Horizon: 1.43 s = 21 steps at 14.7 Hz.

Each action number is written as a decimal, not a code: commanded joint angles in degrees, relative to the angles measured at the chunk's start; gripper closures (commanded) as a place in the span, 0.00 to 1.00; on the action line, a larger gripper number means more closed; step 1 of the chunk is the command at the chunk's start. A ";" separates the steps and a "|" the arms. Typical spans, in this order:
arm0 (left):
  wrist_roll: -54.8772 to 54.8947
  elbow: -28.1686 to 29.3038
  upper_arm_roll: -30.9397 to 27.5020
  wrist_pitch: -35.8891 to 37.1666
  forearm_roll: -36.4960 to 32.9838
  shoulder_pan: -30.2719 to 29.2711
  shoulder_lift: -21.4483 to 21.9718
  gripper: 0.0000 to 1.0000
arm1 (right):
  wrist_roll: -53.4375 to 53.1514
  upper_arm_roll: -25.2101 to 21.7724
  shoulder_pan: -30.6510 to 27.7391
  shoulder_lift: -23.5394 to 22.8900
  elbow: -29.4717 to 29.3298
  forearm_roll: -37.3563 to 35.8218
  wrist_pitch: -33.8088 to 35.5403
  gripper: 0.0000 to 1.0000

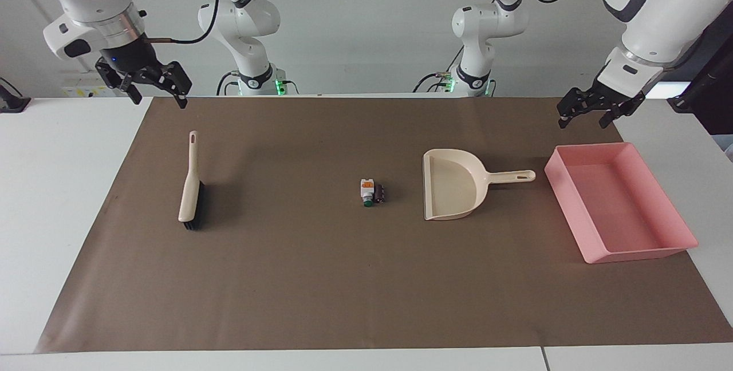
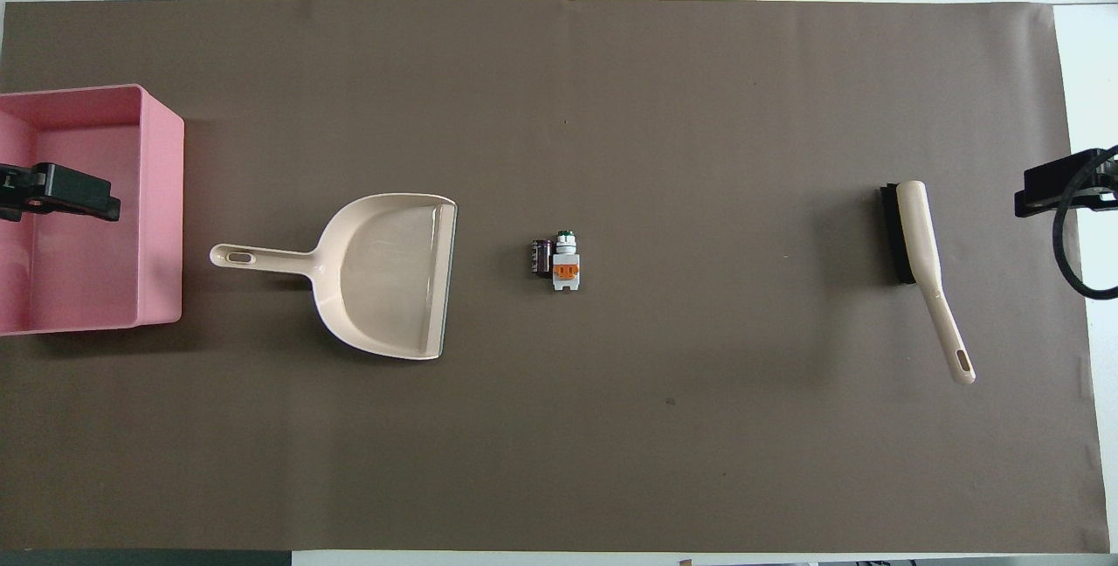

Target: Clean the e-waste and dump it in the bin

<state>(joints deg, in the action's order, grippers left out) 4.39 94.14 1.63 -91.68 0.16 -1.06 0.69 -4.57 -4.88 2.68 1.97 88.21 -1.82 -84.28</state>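
The e-waste lies mid-mat: a white piece with an orange patch and green tip (image 1: 367, 191) (image 2: 566, 265), and touching it a dark maroon cylinder (image 1: 379, 193) (image 2: 541, 258). The pink bin (image 1: 574, 202) (image 2: 162, 199) stands at the left arm's end of the table. My left gripper (image 1: 584, 121) (image 2: 54, 192) is open and empty, raised over the bin. My right gripper (image 1: 160, 99) (image 2: 1061, 186) is open and empty, raised over the mat's edge at the right arm's end, near the brush.
A cream dustpan (image 1: 452, 188) (image 2: 384, 273) lies between the e-waste and the bin, its mouth toward the e-waste and its handle toward the bin. A cream brush with black bristles (image 1: 190, 182) (image 2: 917, 234) lies toward the right arm's end. A brown mat (image 1: 320, 279) covers the table.
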 commanded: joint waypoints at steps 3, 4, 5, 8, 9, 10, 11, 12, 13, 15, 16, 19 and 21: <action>0.62 0.25 -0.22 0.36 0.01 -0.25 0.27 0.00 | 1.23 -0.13 -0.22 -0.56 -0.85 0.06 -0.27 0.01; 0.62 0.25 -0.23 0.45 0.01 -0.25 0.27 0.00 | 1.32 -0.22 -0.31 -0.56 -0.93 0.06 -0.27 0.01; 0.62 0.25 -0.23 0.45 -0.07 -0.25 0.27 0.00 | 1.58 -0.22 -0.57 -0.56 -0.93 0.23 -0.09 0.01; 0.62 0.34 -0.31 0.36 -0.07 -0.25 0.36 0.01 | 1.76 -0.39 -0.58 -0.21 0.03 0.41 -0.27 0.01; 0.62 0.43 -0.23 -0.33 0.01 -0.08 0.27 0.00 | 1.85 -0.31 -0.57 0.05 0.82 0.41 -0.35 0.01; 0.97 0.51 -0.23 -0.25 0.01 -0.08 0.36 0.01 | 2.11 -0.30 -0.49 0.23 1.09 0.41 -0.44 0.01; 1.23 0.95 -0.14 -0.25 0.01 -0.08 0.45 0.01 | 2.46 -0.39 -0.49 0.23 1.09 0.41 -0.53 0.01; 1.58 1.04 -0.14 -0.43 -0.07 0.18 0.45 0.01 | 2.55 -0.39 -0.66 0.49 2.22 0.41 -1.92 0.01; 2.37 1.04 -0.14 -0.60 0.01 0.27 0.45 0.01 | 2.81 -0.48 -0.75 1.54 4.75 0.32 -3.33 0.01; 8.75 1.13 -0.05 -2.09 0.10 0.54 0.45 0.01 | 6.74 -0.74 -2.41 5.04 13.26 0.41 -9.02 0.01; 13.49 1.30 -0.05 -2.36 0.19 0.54 0.45 0.01 | 10.34 -0.74 -3.90 6.72 18.00 0.41 -12.62 0.01; 25.19 3.93 0.21 -5.59 0.28 1.84 1.32 0.01 | 13.80 -0.74 -5.84 9.02 29.36 0.41 -21.25 0.01; 34.58 7.96 0.21 -9.72 0.36 3.34 2.64 0.01 | 15.11 -0.83 -7.07 8.40 35.86 0.41 -27.39 0.01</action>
<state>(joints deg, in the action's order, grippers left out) 31.34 96.93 2.23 -96.91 0.28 0.34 0.80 8.55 -6.03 -3.23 7.97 115.73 -1.72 -105.57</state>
